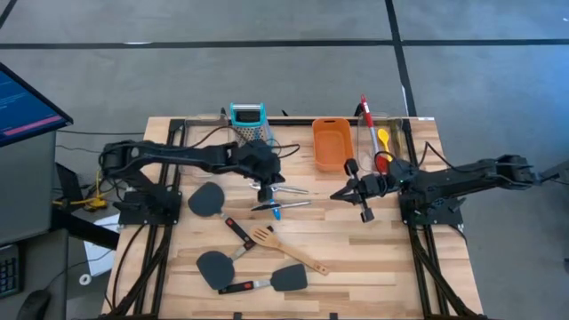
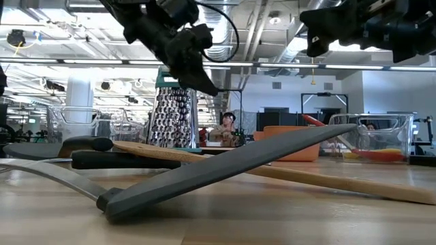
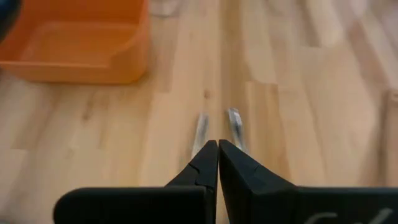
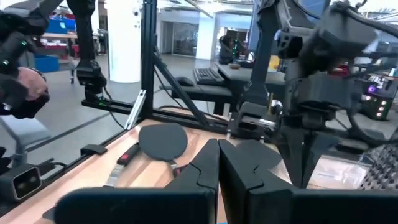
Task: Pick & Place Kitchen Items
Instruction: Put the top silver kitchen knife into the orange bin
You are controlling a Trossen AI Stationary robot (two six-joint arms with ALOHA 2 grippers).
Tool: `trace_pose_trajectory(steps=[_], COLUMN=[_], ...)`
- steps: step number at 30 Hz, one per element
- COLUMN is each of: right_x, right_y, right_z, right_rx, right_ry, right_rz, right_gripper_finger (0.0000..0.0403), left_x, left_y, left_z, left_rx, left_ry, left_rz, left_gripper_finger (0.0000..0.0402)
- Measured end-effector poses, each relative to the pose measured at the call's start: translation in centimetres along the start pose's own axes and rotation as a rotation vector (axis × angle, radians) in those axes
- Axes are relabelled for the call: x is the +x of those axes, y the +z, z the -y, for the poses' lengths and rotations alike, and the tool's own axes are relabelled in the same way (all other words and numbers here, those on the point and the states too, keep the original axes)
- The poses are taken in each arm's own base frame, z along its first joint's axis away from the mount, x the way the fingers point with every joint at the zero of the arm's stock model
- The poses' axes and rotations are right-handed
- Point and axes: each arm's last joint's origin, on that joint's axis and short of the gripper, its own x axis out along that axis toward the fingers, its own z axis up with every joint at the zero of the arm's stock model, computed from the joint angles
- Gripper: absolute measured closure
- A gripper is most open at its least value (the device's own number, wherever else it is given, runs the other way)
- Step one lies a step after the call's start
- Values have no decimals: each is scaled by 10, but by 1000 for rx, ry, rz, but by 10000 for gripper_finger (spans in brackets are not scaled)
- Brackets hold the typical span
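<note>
Black spatula (image 2: 225,167) nearest; L hand (image 1: 267,192) closed above tongs (image 1: 283,197), R hand (image 1: 342,193) closed, empty.

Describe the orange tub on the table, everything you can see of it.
The orange tub is a rectangular open-topped bin that looks like smooth plastic, with a rim lip and a lowered notch on one wall, seen in the left wrist view. It sits upright and looks empty, near the table's far edge, between the box grater and a clear bin holding utensils. Neither gripper touches it.
</note>
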Motion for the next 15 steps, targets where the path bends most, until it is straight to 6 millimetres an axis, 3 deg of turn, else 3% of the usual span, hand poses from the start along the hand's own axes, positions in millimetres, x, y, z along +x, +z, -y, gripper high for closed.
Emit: trace_pose_trajectory(steps=[15], right_x=[-2], right_y=[3], right_z=[-12], right_rx=[7], right_ry=[57], right_rz=[-12], right_gripper_finger=[403], left_x=[47], left_y=[-34], left_z=[-11], left_rx=[-42], left_ry=[-17], left_rz=[-184], left_gripper_finger=[399])
